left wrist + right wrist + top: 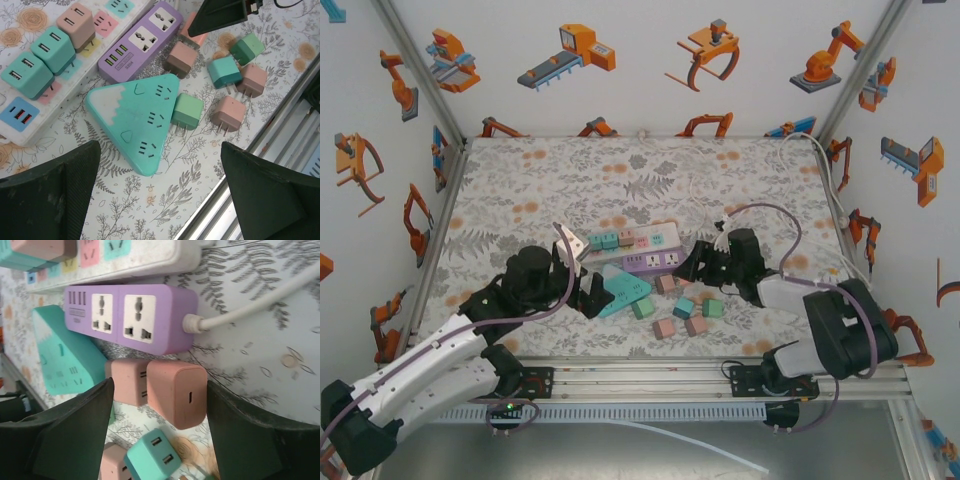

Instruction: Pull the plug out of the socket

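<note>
A white power strip (30,125) carries two teal plugs (27,75) and a pink plug (75,22). Beside it lie a purple socket strip (130,315) with bare outlets and a teal triangular socket (137,112). My right gripper (159,385) is open low over the table, its fingers straddling a loose salmon plug (177,392) that lies against the purple strip. The left finger is clear of that plug. My left gripper (159,150) hangs wide open above the near corner of the triangular socket, holding nothing.
Several loose pink, teal and green plugs (680,315) lie scattered in front of the strips. A green plug (187,111) rests against the triangle's side. The metal rail (280,145) of the table's front edge runs close by. A white cable (260,302) leaves the purple strip.
</note>
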Tool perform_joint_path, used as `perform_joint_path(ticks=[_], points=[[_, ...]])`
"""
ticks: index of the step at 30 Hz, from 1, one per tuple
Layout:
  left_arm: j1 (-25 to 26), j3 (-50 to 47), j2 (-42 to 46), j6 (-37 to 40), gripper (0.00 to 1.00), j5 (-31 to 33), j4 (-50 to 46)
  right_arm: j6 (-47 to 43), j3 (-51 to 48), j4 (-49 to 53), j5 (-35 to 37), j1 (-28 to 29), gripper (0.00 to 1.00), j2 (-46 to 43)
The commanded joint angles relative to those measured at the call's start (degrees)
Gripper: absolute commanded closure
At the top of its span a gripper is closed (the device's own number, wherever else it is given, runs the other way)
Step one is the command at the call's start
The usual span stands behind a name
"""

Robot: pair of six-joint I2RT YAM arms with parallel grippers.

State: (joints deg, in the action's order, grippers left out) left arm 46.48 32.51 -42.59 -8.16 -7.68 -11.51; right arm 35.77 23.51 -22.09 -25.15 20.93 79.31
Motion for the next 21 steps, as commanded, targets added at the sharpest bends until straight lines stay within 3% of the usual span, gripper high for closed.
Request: perform_joint_path(ticks=[1,8,15,18,21], points=[[0.4,0.6,0.1,1.1,0.03,2.0,0.0,-5.7,0.4,11.1,8.5,0.2,0.33,-2.9],[0.4,1.0,0.5,-1.0,0.03,6.6,-0.7,-9.9,2.7,17.3,11.2,0.2,0.32,-8.8],[-1.2,2.4,0.1,-6.9,0.03,19.5,-3.6,-23.0,8.7,18.4,9.8,0.3,0.32,-15.1],[-4.5,2.2,0.4,-9.2,0.03,22.1,-3.1,-32.1,12.3,16.9,6.8,0.5,0.32,-14.8],[-10.7,2.1,-0.3,-12.0,0.03,19.4,-2.5,-41.2,16.7,16.1,4.5,2.3,0.32,-13.3]])
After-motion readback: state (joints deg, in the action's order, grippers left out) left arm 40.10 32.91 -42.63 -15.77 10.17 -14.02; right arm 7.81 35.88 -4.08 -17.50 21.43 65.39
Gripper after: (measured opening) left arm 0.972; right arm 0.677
